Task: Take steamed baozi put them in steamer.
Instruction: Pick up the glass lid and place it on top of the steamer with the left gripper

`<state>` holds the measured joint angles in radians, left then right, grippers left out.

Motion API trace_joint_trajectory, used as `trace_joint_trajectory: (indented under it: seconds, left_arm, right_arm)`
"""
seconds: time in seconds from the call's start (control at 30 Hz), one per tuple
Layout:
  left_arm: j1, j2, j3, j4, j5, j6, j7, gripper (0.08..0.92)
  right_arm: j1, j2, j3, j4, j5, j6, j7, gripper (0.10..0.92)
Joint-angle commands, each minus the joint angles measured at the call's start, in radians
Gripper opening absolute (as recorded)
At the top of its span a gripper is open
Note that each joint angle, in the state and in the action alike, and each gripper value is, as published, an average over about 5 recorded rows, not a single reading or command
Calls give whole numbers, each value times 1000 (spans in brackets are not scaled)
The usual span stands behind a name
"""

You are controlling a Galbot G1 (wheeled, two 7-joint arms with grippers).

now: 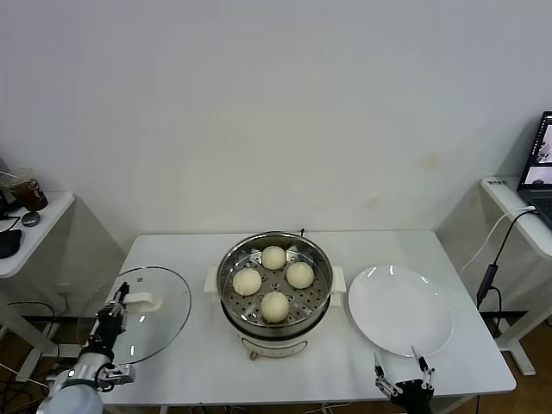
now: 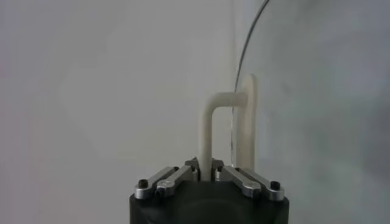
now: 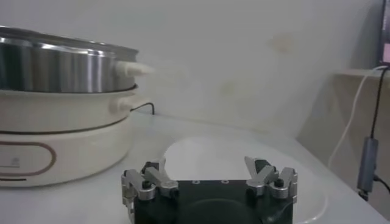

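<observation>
Several pale steamed baozi (image 1: 273, 257) lie on the perforated tray inside the steel steamer (image 1: 226, 269) at the table's middle. The steamer's steel wall (image 3: 55, 67) also shows in the right wrist view. At the left, my left gripper (image 1: 121, 298) is shut on the white handle (image 2: 207, 125) of the glass lid (image 1: 168, 315), which is tilted up; the handle's bar runs between the jaws of my left gripper (image 2: 206, 170). My right gripper (image 1: 400, 366) hangs open and empty at the table's front edge, just before the white plate (image 1: 401, 310).
The bare white plate (image 3: 213, 149) lies right of the steamer. Side tables stand at far left and far right, the right one with a laptop (image 1: 541, 168) and a hanging cable (image 1: 492, 276).
</observation>
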<state>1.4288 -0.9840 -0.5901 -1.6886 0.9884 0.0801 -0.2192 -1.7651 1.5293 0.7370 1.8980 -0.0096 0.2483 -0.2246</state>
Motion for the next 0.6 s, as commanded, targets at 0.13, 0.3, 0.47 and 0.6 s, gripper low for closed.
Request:
trace_joint_trajectory:
  seconds: [0.13,0.3,0.47,0.6]
  left_arm:
    - [107,139,-55,-533,-134,344,244,173]
    - [-53,221,131,-570,-142,428,309,173]
    - [-261,224,390,-561,-131,492,356,173]
    - [-419,182,588,-526,-89,533,399,173]
  right_arm:
    - [5,-15,-42,-10,-7,9,-3,823]
    - [6,-8,-47,-20,-37,25,2,823]
    - [18,11,-60,-32,-78,33,14,823]
    - [39,34,-66,-49,-108,35,22,823]
